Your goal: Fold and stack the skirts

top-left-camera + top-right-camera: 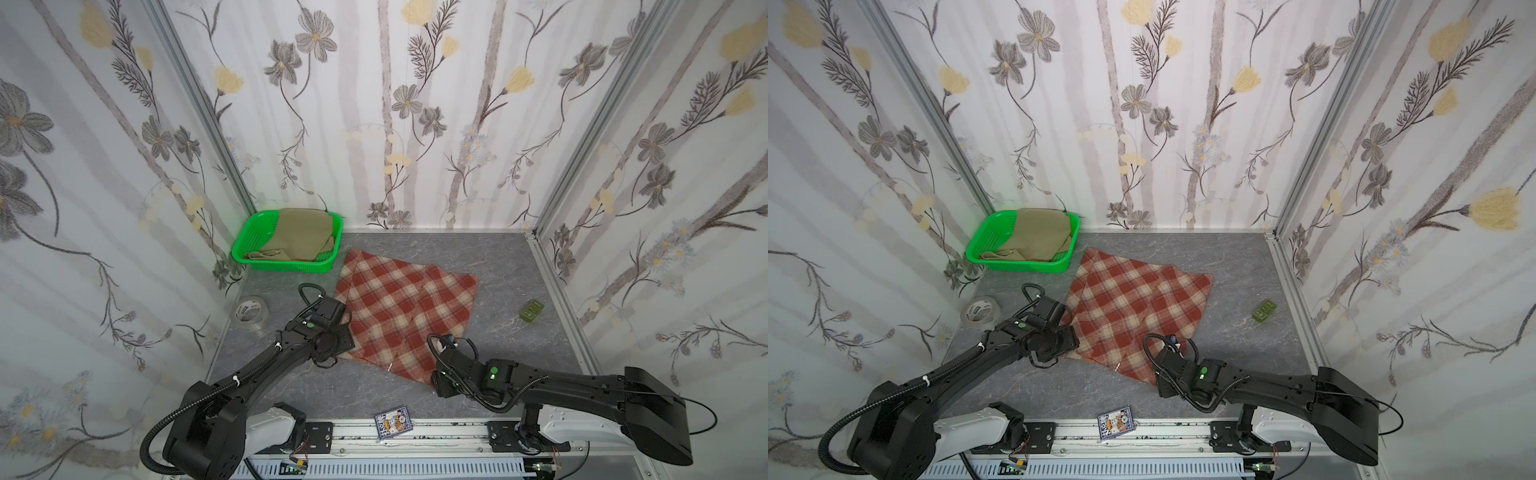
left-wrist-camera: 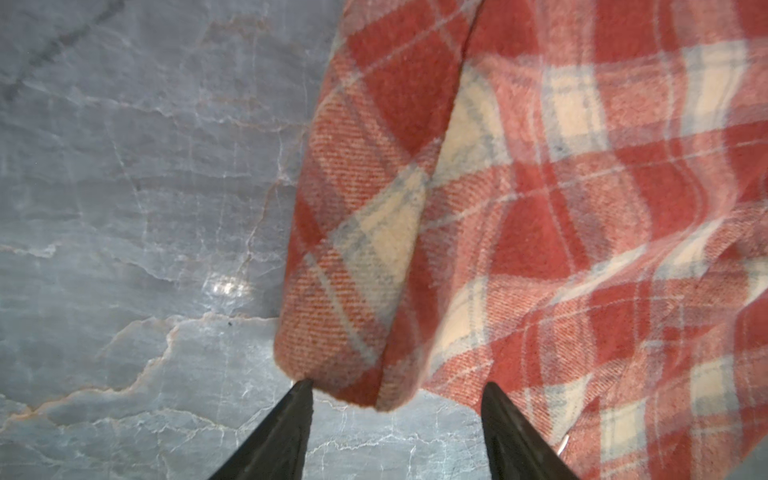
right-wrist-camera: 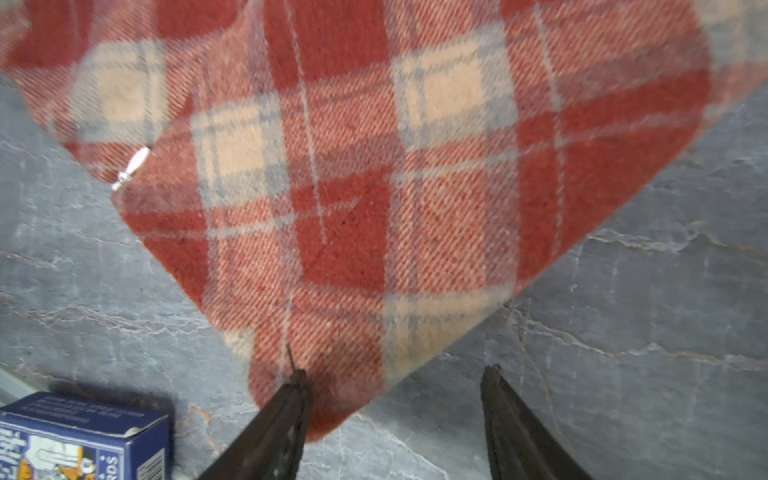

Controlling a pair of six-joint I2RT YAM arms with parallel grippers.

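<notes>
The plaid skirt (image 1: pixel 407 311) (image 1: pixel 1138 307) lies spread flat on the grey marbled table, with one side folded over. The khaki skirt (image 1: pixel 297 237) (image 1: pixel 1038 232) sits bunched in the green basket (image 1: pixel 245 245) (image 1: pixel 980 245) at the back left. My left gripper (image 2: pixel 397 384) is open at the plaid skirt's (image 2: pixel 519 208) left folded corner, and the cloth's tip lies between the fingertips, ungripped. My right gripper (image 3: pixel 395 370) is open at the plaid skirt's (image 3: pixel 353 166) near right corner; one finger (image 3: pixel 286 407) overlaps the corner, the other is over bare table. In both top views the wrists hide the fingers.
A tape roll (image 1: pixel 249 312) lies left of the left arm. A small green block (image 1: pixel 531 311) sits right of the skirt. A blue card box (image 1: pixel 392 424) (image 3: pixel 83 436) rests by the front rail. Flowered walls close in three sides.
</notes>
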